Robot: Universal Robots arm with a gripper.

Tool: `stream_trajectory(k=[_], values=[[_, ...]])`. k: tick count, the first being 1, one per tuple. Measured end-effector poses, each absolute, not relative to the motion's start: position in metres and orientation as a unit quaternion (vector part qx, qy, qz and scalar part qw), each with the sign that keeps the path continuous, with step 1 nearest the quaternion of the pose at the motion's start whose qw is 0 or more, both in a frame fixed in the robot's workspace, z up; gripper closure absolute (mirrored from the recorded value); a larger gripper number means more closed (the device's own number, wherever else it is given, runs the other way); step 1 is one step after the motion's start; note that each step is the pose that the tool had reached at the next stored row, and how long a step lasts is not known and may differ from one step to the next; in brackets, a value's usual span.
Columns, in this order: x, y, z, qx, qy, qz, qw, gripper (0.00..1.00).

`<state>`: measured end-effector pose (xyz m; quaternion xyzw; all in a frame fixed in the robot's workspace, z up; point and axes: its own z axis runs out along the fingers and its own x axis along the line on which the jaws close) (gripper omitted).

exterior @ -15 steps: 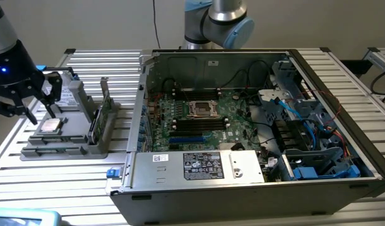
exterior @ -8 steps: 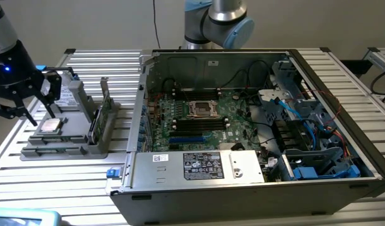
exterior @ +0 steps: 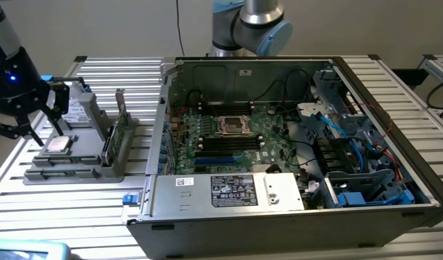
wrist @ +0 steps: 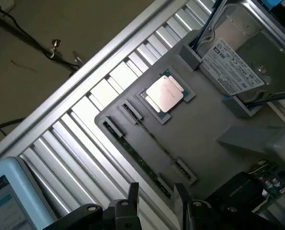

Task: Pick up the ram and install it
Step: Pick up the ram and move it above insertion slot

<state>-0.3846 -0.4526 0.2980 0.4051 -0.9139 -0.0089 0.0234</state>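
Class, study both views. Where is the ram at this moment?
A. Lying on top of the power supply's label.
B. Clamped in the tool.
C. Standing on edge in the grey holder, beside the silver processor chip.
C: the green ram sits on edge in a slot of the grey holder next to the processor chip, while the open tool hangs near it, empty.

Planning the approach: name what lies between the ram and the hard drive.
The silver processor chip lies between ram and hard drive, on the grey holder, in the wrist view.
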Motion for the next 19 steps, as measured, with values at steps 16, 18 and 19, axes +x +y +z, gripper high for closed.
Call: stream_trajectory(k=[16,18,19], values=[[-0.3846,-0.4526,0.2947,0.534,-0.845,-0.005,0.024,0.58],[-0.3846,-0.4526,0.2943,0.549,-0.836,-0.005,0.024,0.58],[-0.3846,-0.4526,0.2940,0.557,-0.830,-0.005,0.024,0.58]])
